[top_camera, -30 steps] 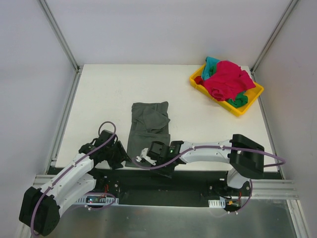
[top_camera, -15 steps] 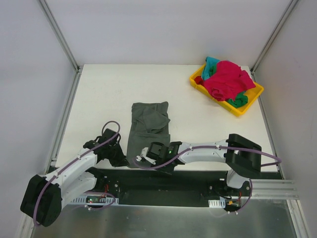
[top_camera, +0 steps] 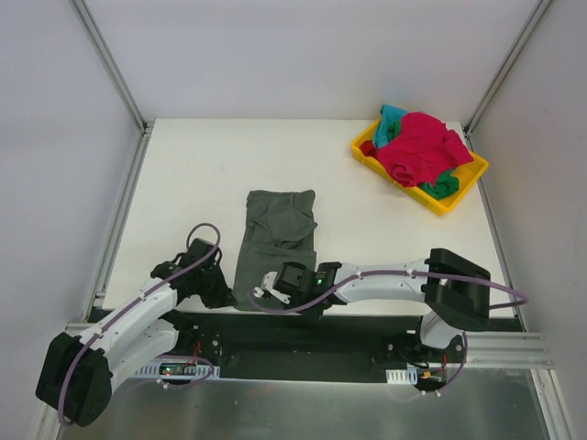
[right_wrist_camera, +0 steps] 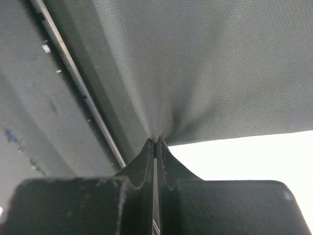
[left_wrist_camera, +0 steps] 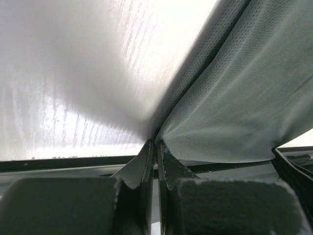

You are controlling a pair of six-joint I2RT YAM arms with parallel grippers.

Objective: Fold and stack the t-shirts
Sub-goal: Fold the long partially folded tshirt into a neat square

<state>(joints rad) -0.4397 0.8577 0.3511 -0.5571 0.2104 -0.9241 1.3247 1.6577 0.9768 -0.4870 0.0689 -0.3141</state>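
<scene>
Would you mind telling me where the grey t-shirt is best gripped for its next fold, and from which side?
By its near hem, coming in low from the robot's side: the grey t-shirt lies flat and lengthwise, with that hem closest to the bases. The left gripper and right gripper are shut on it there.

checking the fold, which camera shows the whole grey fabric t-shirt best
Top external: the grey fabric t-shirt shows almost whole on the white table. The wrist views show only patches of cloth pinched in the left gripper and right gripper.
</scene>
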